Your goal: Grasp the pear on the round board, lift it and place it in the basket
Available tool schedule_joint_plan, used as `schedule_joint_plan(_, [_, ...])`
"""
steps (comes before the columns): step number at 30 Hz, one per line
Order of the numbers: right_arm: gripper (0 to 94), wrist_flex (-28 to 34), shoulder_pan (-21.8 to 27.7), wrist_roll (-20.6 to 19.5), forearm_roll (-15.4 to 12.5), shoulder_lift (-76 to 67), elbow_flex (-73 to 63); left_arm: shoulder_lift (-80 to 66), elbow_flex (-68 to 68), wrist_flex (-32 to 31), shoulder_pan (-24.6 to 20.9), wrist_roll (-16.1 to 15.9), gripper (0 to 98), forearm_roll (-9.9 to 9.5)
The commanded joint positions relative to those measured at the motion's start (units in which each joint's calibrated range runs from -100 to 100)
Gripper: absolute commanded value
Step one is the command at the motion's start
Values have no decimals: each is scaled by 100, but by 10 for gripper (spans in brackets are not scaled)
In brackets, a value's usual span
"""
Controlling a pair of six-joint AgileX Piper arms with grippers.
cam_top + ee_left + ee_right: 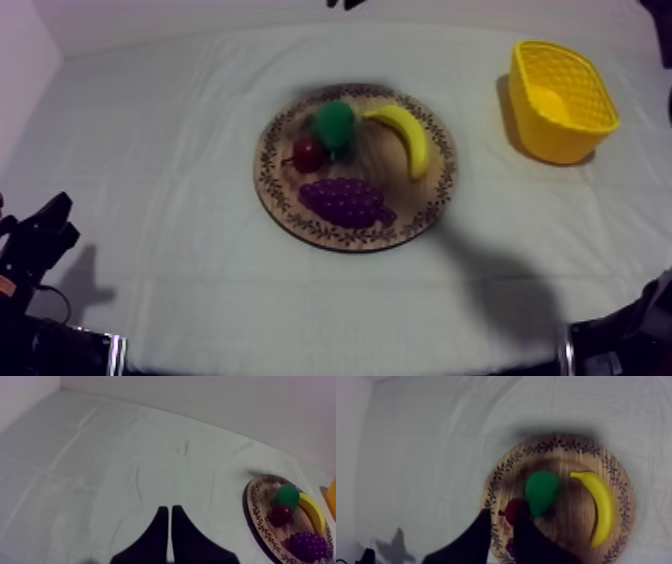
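Here's the pear (334,125), smooth and green, fat at one end, lying on the round wooden board (275,195) at the middle of the desk (150,130), not in the basket yet. Just beside it sits the small red fruit (308,154), glossy and round. Towards the near edge lies a knobbly purple bunch of grapes (345,201), and the curved yellow banana (405,137) lies on the board's right side. The board's rim carries a dark leafy pattern. The yellow basket (560,100), lattice-walled, stands well apart near the far right corner. The right claw (503,526) hangs high above the table, well away from the red fruit, black fingers (481,536) spread, nothing held. The left claw (167,513) is over bare wrinkled cloth (100,476), fingers pressed together in a narrow wedge, empty
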Motion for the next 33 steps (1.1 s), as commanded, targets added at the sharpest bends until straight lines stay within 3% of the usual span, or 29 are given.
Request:
schedule_joint_plan(1, [381, 87, -16, 42, 33, 57, -48, 2, -2, 2, 1, -1, 1, 1])
schedule_joint_plan(5, [519, 183, -32, 143, 79, 127, -133, 2, -2, 2, 1, -1, 1, 1])
schedule_joint_plan(10, [603, 296, -51, 196, 150, 272, -297, 2, -2, 2, 1, -1, 1, 1])
schedule_joint_plan(33, [653, 90, -37, -180, 253, 2479, -193, 2, -2, 2, 1, -1, 1, 1])
